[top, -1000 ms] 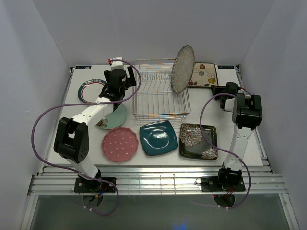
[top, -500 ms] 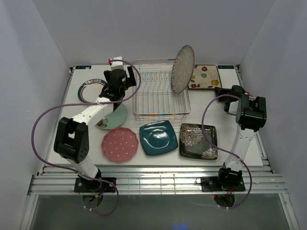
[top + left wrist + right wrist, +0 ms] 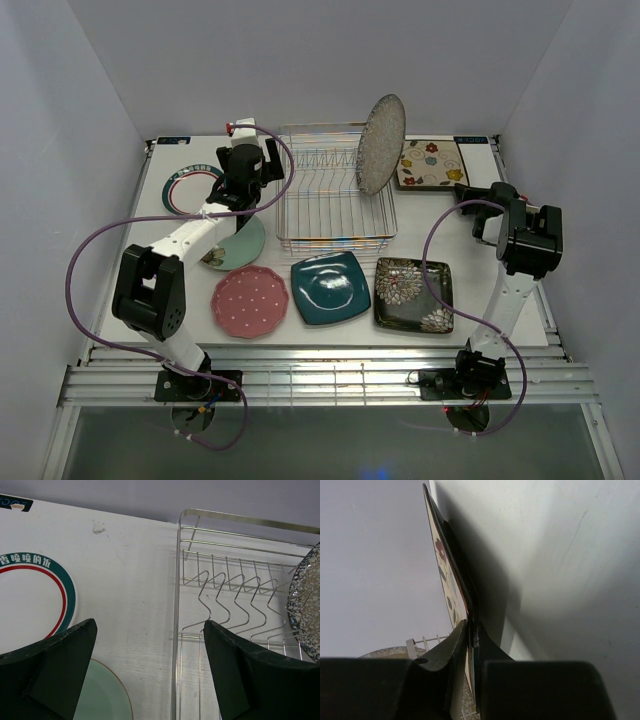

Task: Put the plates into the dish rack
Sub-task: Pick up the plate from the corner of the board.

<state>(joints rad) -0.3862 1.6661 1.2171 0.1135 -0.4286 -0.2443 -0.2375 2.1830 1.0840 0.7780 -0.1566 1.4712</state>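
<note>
Since a second ago the cream floral square plate point(image 3: 432, 163) has shifted slightly right and nearer the arms, at the back right of the worktop point(image 3: 520, 300), as the right arm swung outward. The right claw point(image 3: 470, 630) is pressed together on the plate's near rim, pinching only a thin strip. With so little rim held, the plate could pivot or slip out as it is lifted. The dish rack point(image 3: 335, 215) lies just left, with the speckled grey plate point(image 3: 381, 143) standing at its right end. A swing toward the rack could knock that plate over. The left claw point(image 3: 150, 665) is spread wide by the rack's left side, holding nothing and too far away to steady anything.
</note>
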